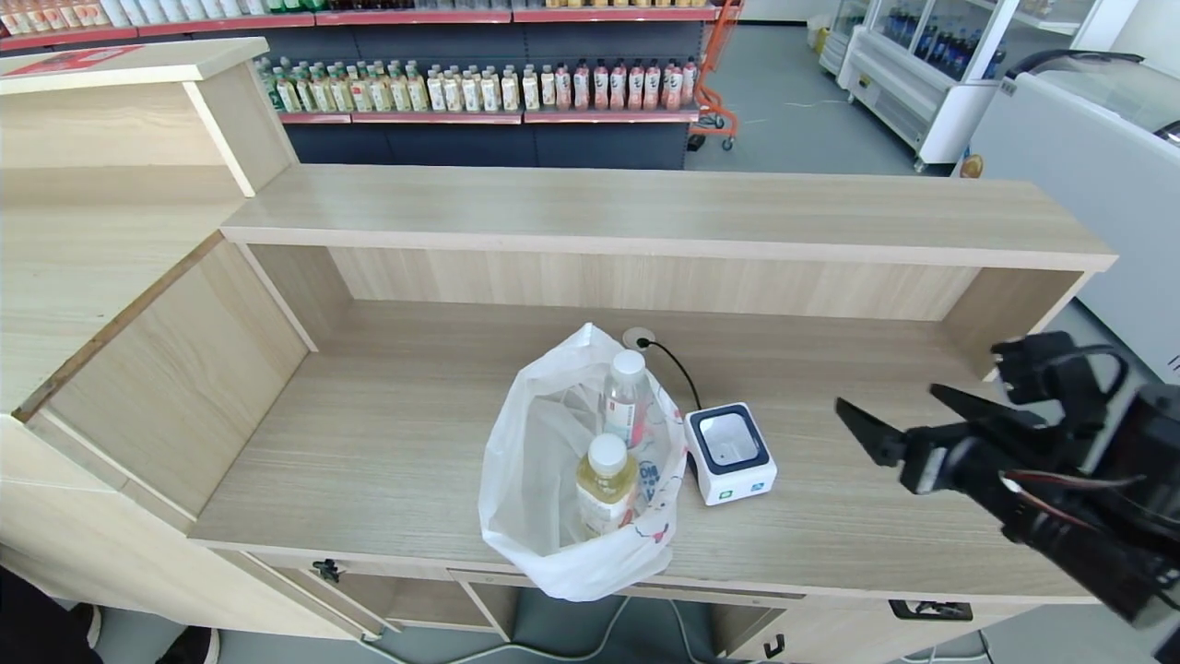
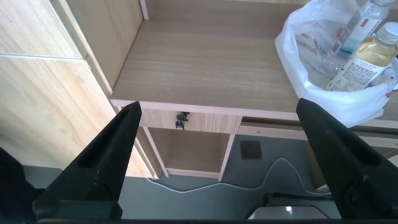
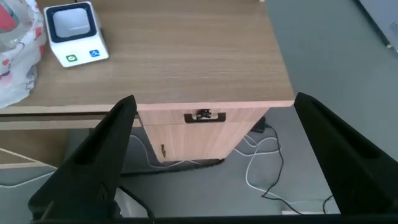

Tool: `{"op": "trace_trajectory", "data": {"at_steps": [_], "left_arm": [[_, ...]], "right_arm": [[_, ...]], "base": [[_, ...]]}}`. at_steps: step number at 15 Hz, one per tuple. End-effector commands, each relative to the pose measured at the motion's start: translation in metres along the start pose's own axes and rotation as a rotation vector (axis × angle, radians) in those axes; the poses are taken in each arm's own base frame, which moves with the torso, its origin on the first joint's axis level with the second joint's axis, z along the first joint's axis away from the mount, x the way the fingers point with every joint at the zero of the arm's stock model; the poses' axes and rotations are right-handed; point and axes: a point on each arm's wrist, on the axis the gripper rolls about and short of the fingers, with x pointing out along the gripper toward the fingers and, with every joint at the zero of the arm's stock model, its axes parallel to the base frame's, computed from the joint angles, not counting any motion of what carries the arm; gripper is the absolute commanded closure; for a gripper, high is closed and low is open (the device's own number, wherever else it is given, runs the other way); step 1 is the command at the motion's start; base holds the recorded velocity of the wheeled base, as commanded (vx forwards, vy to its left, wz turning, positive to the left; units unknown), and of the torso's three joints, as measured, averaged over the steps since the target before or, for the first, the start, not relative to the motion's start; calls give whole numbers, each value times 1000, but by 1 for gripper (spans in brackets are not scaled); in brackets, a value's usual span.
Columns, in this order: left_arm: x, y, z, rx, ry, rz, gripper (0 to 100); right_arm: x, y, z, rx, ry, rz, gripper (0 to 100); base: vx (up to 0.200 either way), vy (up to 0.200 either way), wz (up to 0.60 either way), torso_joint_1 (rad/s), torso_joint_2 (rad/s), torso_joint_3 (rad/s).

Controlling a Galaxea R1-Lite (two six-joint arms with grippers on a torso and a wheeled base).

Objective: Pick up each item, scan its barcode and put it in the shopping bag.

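A white shopping bag (image 1: 539,498) stands open at the counter's front edge. Two bottles stand upright in it: a clear one with a pink label (image 1: 626,398) and a yellow drink (image 1: 606,484). A white barcode scanner (image 1: 730,452) sits just right of the bag. My right gripper (image 1: 885,397) hangs open and empty over the counter's right end, right of the scanner (image 3: 71,34). In the left wrist view my left gripper (image 2: 219,106) is open and empty, out in front of the counter and left of the bag (image 2: 323,81), with the yellow drink (image 2: 367,56) visible.
The wooden counter (image 1: 387,443) has a raised back shelf (image 1: 645,212) and a tall side wall (image 1: 175,369) on the left. A black cable (image 1: 678,373) runs from the scanner to a hole in the counter. Drawers with locks (image 3: 202,116) sit under the front edge.
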Motion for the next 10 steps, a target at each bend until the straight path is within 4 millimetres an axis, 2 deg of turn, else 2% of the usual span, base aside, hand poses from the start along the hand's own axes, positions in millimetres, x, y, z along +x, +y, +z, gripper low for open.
{"op": "trace_trajectory", "data": {"at_steps": [1,2,4,5,7,9,10], "left_arm": [[0,0,0,0,0,0,0],[0,0,0,0,0,0,0],[0,0,0,0,0,0,0],[0,0,0,0,0,0,0],[0,0,0,0,0,0,0],[0,0,0,0,0,0,0],[0,0,0,0,0,0,0]], "right_arm": [[-114,-39,0,-27,-28,-384,0],[-130,-38,0,-30,-3,-408,0],[-179,-33,-7,-41,87,-439,0],[-197,-32,-14,-48,126,-456,0],[-212,-30,-26,-42,82,-516,0],[-220,-27,-45,-58,58,-502,0],[-225,-24,-65,-69,28,-491,0]], "base": [[0,0,0,0,0,0],[0,0,0,0,0,0],[0,0,0,0,0,0],[0,0,0,0,0,0],[0,0,0,0,0,0],[0,0,0,0,0,0],[0,0,0,0,0,0]]}}
